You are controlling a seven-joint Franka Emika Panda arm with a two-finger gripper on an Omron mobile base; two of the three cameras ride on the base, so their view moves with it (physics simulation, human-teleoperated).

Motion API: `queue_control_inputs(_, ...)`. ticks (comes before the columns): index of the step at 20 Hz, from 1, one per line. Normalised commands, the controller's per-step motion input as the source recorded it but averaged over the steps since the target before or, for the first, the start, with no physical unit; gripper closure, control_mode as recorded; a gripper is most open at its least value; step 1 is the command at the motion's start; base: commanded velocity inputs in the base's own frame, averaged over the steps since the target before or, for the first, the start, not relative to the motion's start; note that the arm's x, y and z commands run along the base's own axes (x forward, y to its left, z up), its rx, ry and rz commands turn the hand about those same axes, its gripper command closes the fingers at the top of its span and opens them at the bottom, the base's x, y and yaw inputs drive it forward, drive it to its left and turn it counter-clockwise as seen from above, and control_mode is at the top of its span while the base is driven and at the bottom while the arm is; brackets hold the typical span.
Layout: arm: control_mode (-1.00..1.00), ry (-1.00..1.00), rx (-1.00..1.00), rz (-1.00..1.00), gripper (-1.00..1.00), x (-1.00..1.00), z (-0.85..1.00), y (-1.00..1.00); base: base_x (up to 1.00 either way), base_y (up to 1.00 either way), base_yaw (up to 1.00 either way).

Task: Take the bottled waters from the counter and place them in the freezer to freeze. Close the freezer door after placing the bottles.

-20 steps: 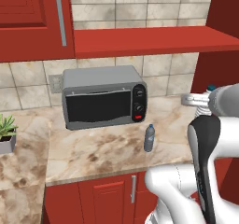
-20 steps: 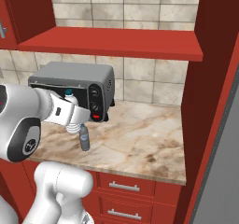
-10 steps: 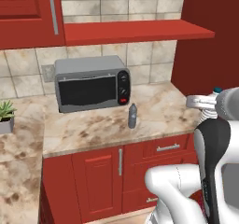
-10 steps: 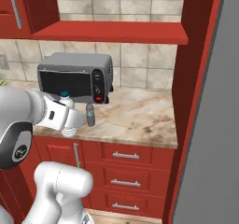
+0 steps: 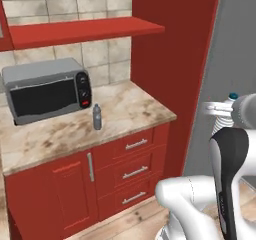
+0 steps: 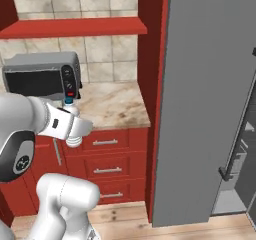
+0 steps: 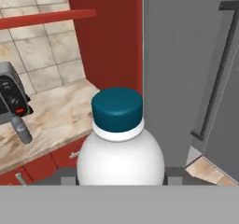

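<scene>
We hold 1 bottled water, teal cap up, low in the hand view's center, our gripper clamped narrowly around its body. A second bottle stands upright on the counter at mid-left of the left base view, just beside the microwave and set back from the counter's front edge. The freezer door fills the right base view's right half, its dark handle at the hand view's right edge; wood floor lies open below.
</scene>
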Motion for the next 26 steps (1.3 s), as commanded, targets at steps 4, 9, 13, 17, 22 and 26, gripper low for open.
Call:
queue_control_inputs(4, 1.0, 0.0, 0.0, 0.0, 1.0, 0.0, 0.0, 0.0, -0.14, -0.46, -0.54)
queue_control_inputs(9, 1.0, 0.0, 0.0, 0.0, 1.0, 0.0, 0.0, 0.0, -0.06, -0.5, -0.46)
queue_control_inputs(13, 1.0, 0.0, 0.0, 0.0, 1.0, 0.0, 0.0, 0.0, 0.02, -0.82, -0.08)
queue_control_inputs(17, 1.0, 0.0, 0.0, 0.0, 1.0, 0.0, 0.0, 0.0, 0.34, -0.93, 0.03)
queue_control_inputs(22, 1.0, 0.0, 0.0, 0.0, 1.0, 0.0, 0.0, 0.0, 0.46, -0.84, 0.13)
queue_control_inputs(26, 1.0, 0.0, 0.0, 0.0, 1.0, 0.0, 0.0, 0.0, 0.04, -0.54, 0.24)
